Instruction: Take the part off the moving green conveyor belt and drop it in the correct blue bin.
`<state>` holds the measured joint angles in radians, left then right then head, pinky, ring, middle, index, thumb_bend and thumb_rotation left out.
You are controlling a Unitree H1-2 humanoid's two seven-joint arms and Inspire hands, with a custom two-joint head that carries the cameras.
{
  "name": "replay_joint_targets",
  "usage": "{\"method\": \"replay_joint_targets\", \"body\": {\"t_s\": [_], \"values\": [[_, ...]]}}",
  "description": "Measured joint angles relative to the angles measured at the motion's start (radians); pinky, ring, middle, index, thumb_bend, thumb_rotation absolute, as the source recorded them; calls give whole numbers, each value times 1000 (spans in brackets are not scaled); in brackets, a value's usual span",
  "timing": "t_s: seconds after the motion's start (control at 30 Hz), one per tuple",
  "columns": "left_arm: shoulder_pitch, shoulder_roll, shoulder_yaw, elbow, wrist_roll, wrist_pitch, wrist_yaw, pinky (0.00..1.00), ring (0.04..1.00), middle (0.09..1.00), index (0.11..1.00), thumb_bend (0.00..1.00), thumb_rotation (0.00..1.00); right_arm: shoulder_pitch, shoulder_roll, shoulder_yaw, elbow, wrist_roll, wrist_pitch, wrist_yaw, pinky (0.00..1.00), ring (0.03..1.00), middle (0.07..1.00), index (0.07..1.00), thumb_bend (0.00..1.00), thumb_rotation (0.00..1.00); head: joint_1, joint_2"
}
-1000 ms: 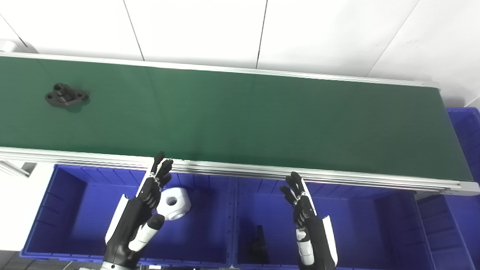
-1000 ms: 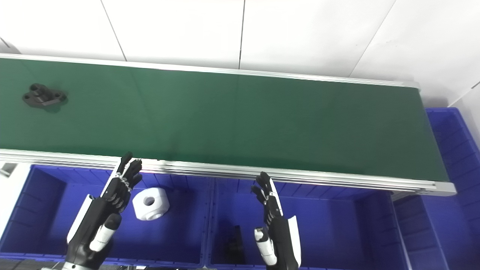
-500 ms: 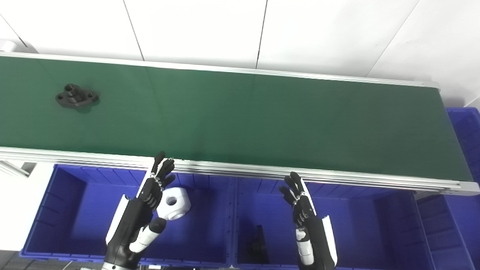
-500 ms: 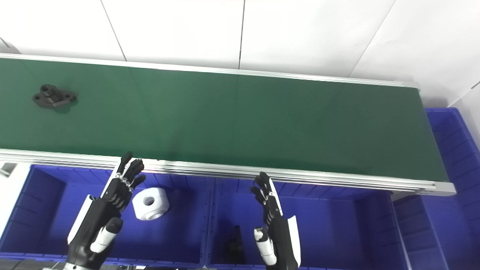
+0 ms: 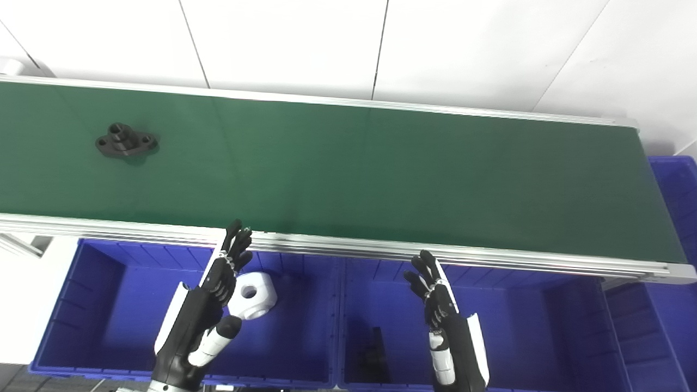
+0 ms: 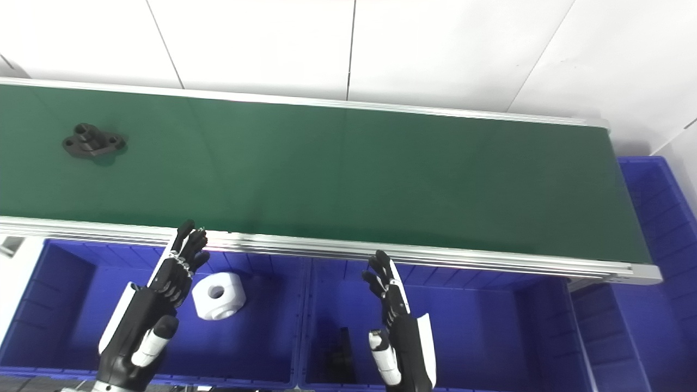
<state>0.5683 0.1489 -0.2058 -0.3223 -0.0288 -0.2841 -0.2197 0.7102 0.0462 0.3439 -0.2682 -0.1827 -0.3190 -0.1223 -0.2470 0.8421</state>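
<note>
A black flanged part (image 5: 126,146) lies on the green conveyor belt (image 5: 354,174) at the far left. My left hand (image 5: 209,302) is open and empty, held over the left blue bin (image 5: 103,305) below the belt's near rail. My right hand (image 5: 441,313) is open and empty over the middle blue bin (image 5: 517,326). Both hands are well short of the part.
A white hexagonal part (image 5: 251,295) lies in the left bin beside my left hand. A dark part (image 5: 374,348) lies in the middle bin. Another blue bin (image 5: 675,218) stands at the right end of the belt. A white wall rises behind.
The black part has ridden the belt to the right. My hands have barely moved.
</note>
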Motion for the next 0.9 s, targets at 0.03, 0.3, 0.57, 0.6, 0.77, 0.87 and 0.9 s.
{"method": "replay_joint_targets", "body": {"t_s": [0.03, 0.3, 0.57, 0.6, 0.77, 0.87, 0.9], "values": [[0, 0, 0, 0, 0, 0, 0, 947, 981, 978, 1000, 811, 849, 0, 0, 0, 0, 0, 0, 0, 916, 885, 928, 956, 913, 1000, -2, 0], [0, 7, 0, 0, 0, 0, 0, 969, 990, 980, 1000, 807, 848, -3, 1, 0, 10, 0, 0, 0, 922, 890, 931, 957, 921, 1000, -8, 2], [0, 8, -2, -1, -1, 1, 0, 979, 996, 992, 1000, 813, 850, -3, 1, 1, 10, 2, 0, 0, 929, 889, 932, 958, 918, 1000, -11, 6], [0, 8, -3, -2, -3, 4, 0, 976, 993, 988, 1000, 811, 844, -3, 1, 1, 10, 2, 0, 0, 930, 889, 932, 958, 922, 1000, -11, 6], [0, 8, -3, -4, -3, 15, 0, 966, 989, 983, 1000, 807, 853, -3, 1, 1, 10, 2, 0, 0, 932, 886, 927, 957, 923, 1000, -12, 5], [0, 8, -4, -6, -2, 16, 1, 982, 998, 990, 1000, 844, 857, -3, 1, 1, 10, 2, 0, 0, 931, 887, 928, 957, 918, 1000, -12, 5], [0, 8, -4, -7, -2, 17, 1, 983, 999, 990, 1000, 853, 857, -3, 1, 1, 10, 2, 0, 0, 931, 887, 928, 957, 916, 1000, -12, 5]]}}
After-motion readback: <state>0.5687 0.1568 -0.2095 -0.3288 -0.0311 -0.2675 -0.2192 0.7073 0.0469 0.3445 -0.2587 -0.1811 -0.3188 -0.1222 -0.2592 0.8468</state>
